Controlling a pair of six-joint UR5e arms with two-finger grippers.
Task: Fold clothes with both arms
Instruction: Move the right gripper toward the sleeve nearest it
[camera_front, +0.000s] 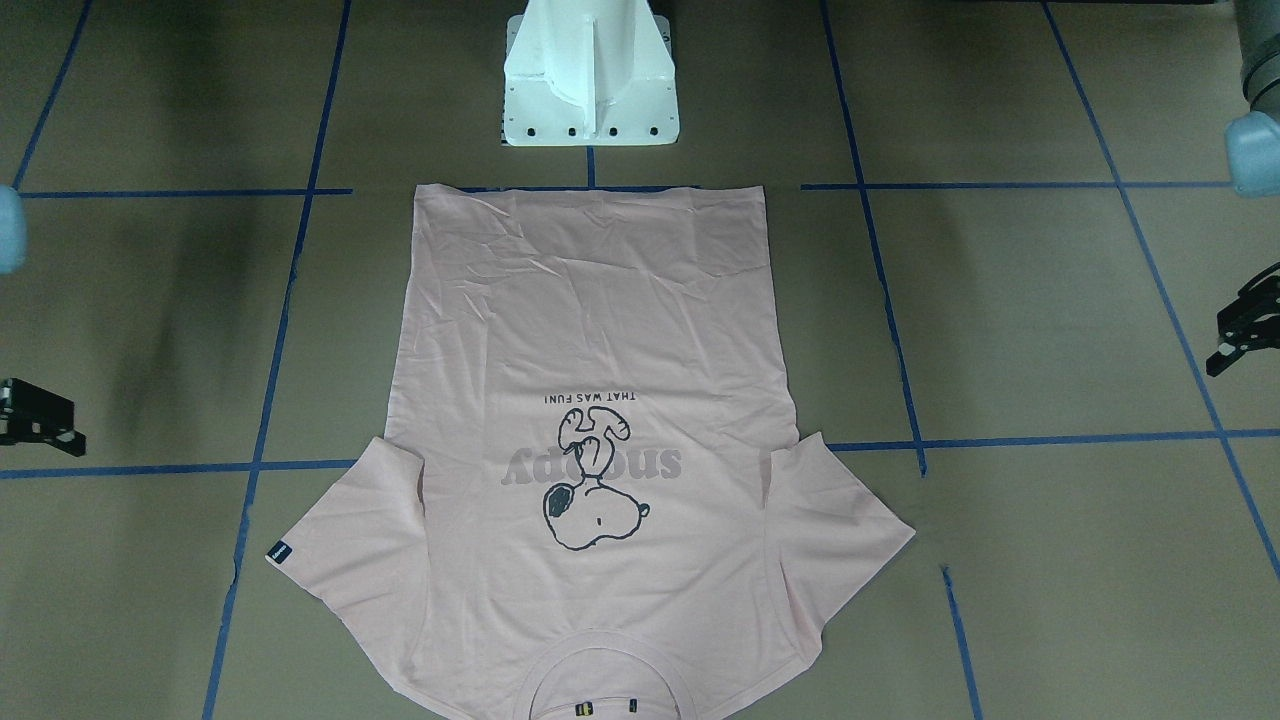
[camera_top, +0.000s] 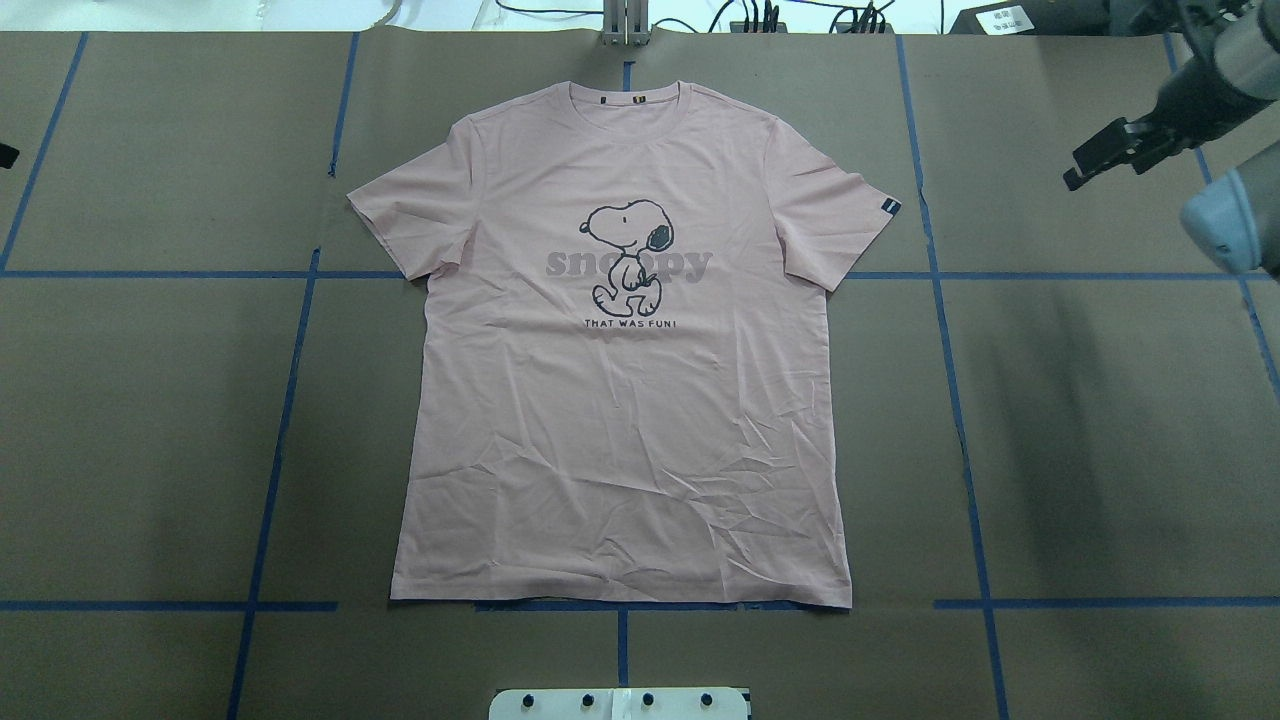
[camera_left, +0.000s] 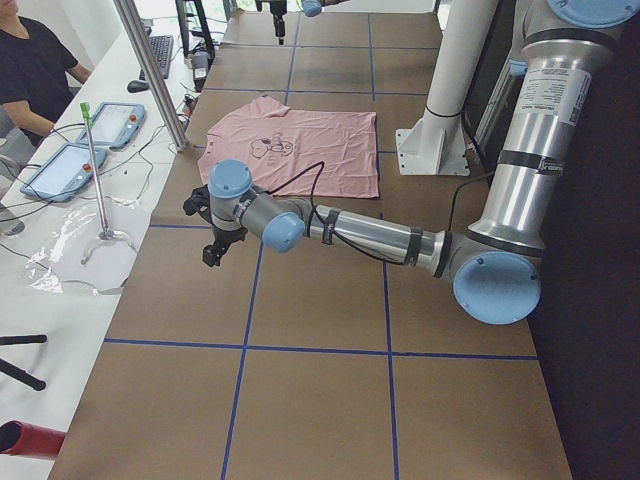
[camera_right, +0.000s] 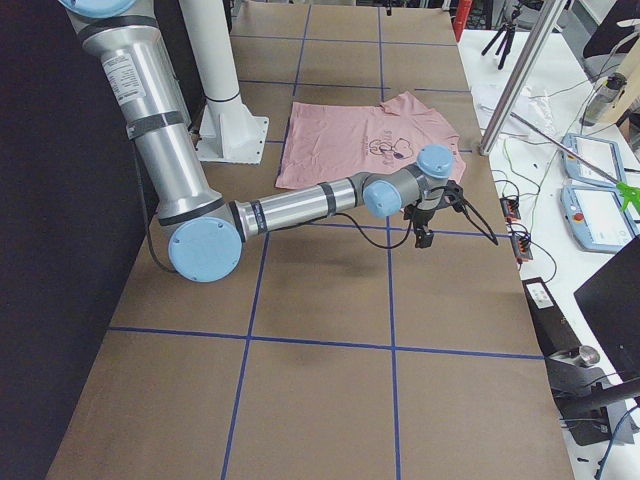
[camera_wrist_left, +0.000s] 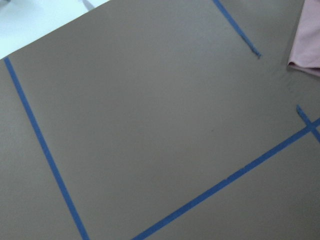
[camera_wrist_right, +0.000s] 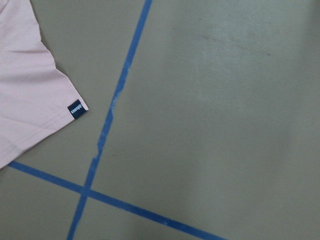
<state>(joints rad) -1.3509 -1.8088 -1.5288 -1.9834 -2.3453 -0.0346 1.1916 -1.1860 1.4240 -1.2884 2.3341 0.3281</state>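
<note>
Though spread flat, pink T-shirt (camera_top: 620, 420) creased across lower half.

Brown table (camera_top: 1100, 450), gridded with blue tape lines (camera_top: 150, 272). Pink T-shirt (camera_top: 620, 450) lies flat at frame centre, collar toward the top; white pedestal base (camera_top: 620, 703) at bottom edge.

A robotics lab; tape-gridded table (camera_left: 320, 400), teach pendants (camera_left: 112, 125).

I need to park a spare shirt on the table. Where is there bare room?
Wide bare table flanks the T-shirt on both sides, nearest the robot. Tighter: beyond the sleeves, where the right gripper and left gripper hover, and hem to pedestal.
</note>
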